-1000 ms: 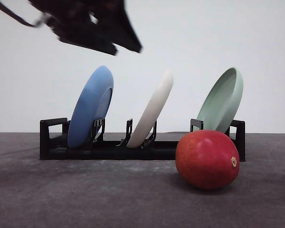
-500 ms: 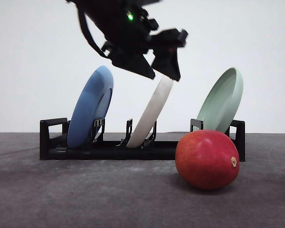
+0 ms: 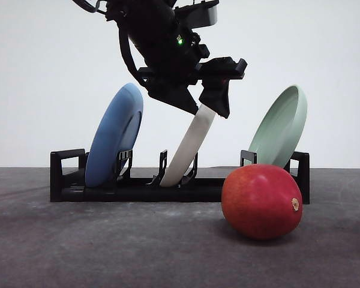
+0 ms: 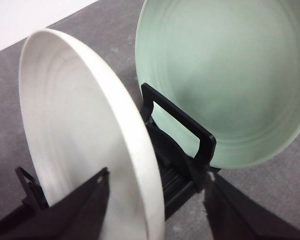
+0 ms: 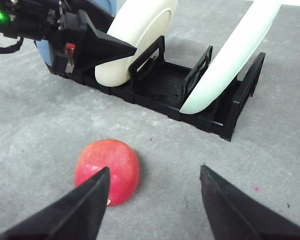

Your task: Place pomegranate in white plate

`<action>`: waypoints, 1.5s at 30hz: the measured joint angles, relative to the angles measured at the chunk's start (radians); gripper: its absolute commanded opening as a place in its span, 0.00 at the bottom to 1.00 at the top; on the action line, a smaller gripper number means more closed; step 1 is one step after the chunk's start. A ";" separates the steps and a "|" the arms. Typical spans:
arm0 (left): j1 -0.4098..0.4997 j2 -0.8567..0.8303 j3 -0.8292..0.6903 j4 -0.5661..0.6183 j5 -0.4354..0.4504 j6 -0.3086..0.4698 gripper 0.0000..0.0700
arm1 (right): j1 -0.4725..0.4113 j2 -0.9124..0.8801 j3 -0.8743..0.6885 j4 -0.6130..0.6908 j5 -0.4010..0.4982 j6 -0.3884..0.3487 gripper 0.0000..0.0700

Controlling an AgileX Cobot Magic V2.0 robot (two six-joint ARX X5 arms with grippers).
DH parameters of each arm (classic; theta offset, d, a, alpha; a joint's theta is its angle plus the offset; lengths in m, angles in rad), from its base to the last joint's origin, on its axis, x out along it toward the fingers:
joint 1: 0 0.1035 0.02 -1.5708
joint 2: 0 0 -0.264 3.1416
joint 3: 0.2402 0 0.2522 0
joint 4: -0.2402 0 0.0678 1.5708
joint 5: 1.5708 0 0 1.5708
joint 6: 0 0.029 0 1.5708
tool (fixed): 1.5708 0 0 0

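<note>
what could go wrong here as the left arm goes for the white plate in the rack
1. The white plate leans in the rack, and the open left gripper straddles its rim; a shallow pinch there might slip as it lifts.
2. The green plate stands close alongside, so an outer finger could knock it.
3. The pomegranate lies loose on the table before the rack; a swinging plate might set it rolling.

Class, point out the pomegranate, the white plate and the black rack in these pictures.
pomegranate [image 3: 261, 201], front view, middle of its red skin.
white plate [image 4: 75, 135], left wrist view, its inner face.
black rack [image 3: 69, 177], front view, its left end post.
</note>
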 measured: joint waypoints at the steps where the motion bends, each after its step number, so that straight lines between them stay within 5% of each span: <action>1: 0.000 0.005 0.000 0.000 0.000 -0.003 0.42 | 0.000 0.000 0.000 0.000 0.000 0.000 0.51; 4: 0.000 0.023 0.000 0.006 0.000 -0.008 0.41 | 0.000 0.000 0.000 0.001 0.000 0.000 0.51; 15: 0.000 0.050 0.000 0.005 -0.006 -0.012 0.02 | 0.000 -0.006 0.000 0.001 0.000 0.000 0.51; 25: 0.000 0.045 0.009 -0.013 -0.018 -0.052 0.02 | 0.000 -0.006 0.000 0.001 0.000 0.000 0.51; 45: 0.000 -0.175 0.018 -0.087 0.003 -0.254 0.02 | 0.000 -0.006 0.000 0.001 0.000 0.000 0.51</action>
